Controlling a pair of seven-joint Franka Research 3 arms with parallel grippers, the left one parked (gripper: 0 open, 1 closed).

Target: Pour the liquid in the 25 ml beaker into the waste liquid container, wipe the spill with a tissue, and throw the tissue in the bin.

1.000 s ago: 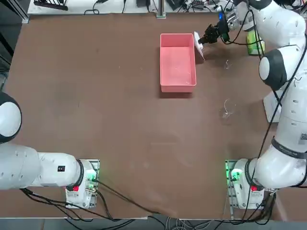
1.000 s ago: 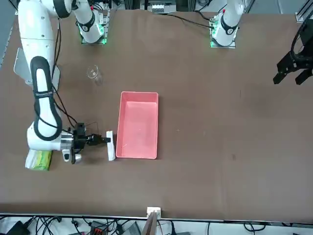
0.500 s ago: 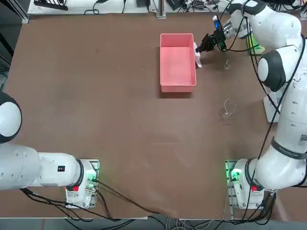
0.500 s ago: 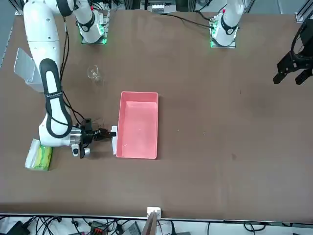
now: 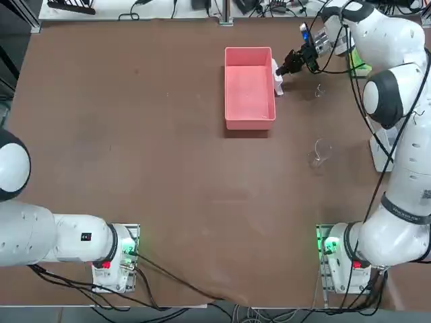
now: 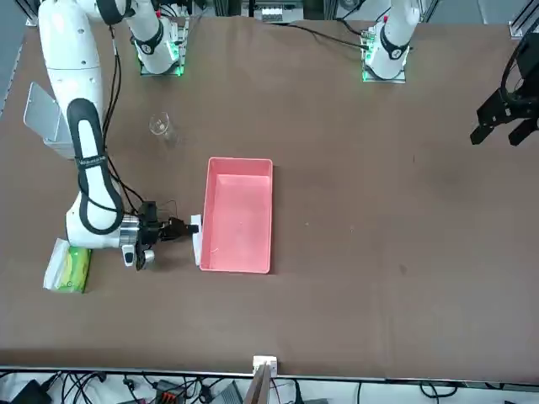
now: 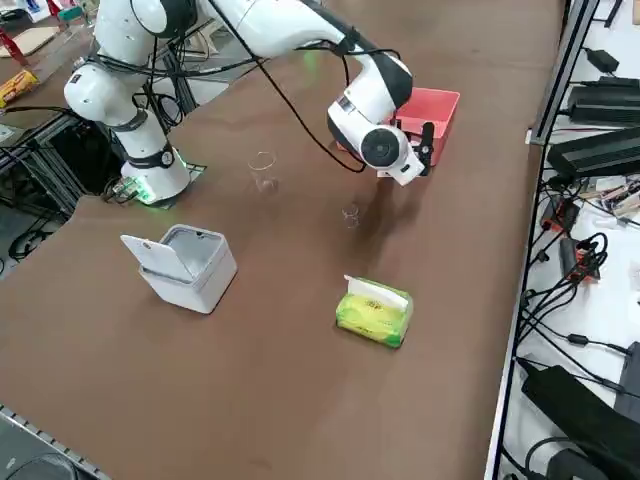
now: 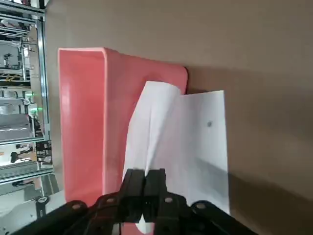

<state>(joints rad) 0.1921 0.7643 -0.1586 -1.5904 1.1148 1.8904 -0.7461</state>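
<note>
My right gripper (image 5: 283,66) is shut on the white tissue (image 5: 277,79) just beside the right wall of the pink waste liquid container (image 5: 249,116), near its far end. In the right wrist view the fingers (image 8: 144,172) pinch the tissue (image 8: 190,142), which spreads over the table and laps against the tray's wall (image 8: 80,112). The front view has the gripper (image 6: 183,227) low at the tray's side (image 6: 240,263). The tiny 25 ml beaker (image 7: 350,214) stands upright on the table right of the gripper (image 5: 318,90). The grey bin (image 7: 190,266) stands open nearer the arm's base.
A larger glass beaker (image 5: 318,153) stands between the tray and the arm's base. The green tissue pack (image 7: 375,312) lies near the far right table edge. The arm's cable hangs over the small beaker's area. The table edge runs just beyond the tray.
The right gripper carried the tissue left and down toward the tray's right wall, then held almost still over the last half second. Nothing else moved.
</note>
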